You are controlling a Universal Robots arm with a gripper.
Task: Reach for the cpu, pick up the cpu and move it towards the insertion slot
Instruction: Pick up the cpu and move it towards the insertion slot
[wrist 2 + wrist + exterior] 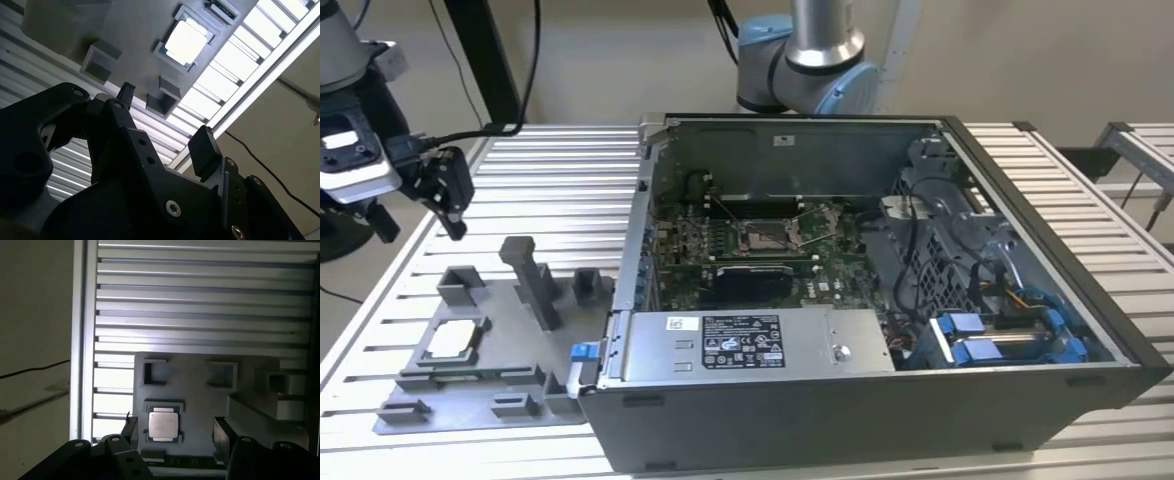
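Observation:
The cpu point(454, 340) is a small silvery square lying flat in a recess of the grey fixture plate point(480, 405), at the exterior view's left. My gripper point(448, 210) hangs well above the table behind the plate, apart from the cpu. It is open in both wrist views, with nothing between its black fingers. In the first wrist view the cpu point(163, 424) lies far below the gripper point(176, 432). The second wrist view has the cpu point(186, 41) beyond the gripper point(164, 117). The insertion slot point(767, 235), a silver-framed socket, sits on the green motherboard inside the open computer case.
The computer case point(881, 400) fills the middle and right of the slatted metal table point(560, 170). An upright grey post point(534, 280) and low blocks point(460, 285) rise from the fixture plate near the cpu. The arm's base point(801, 60) stands behind the case. The table edge point(85, 340) runs beside the plate.

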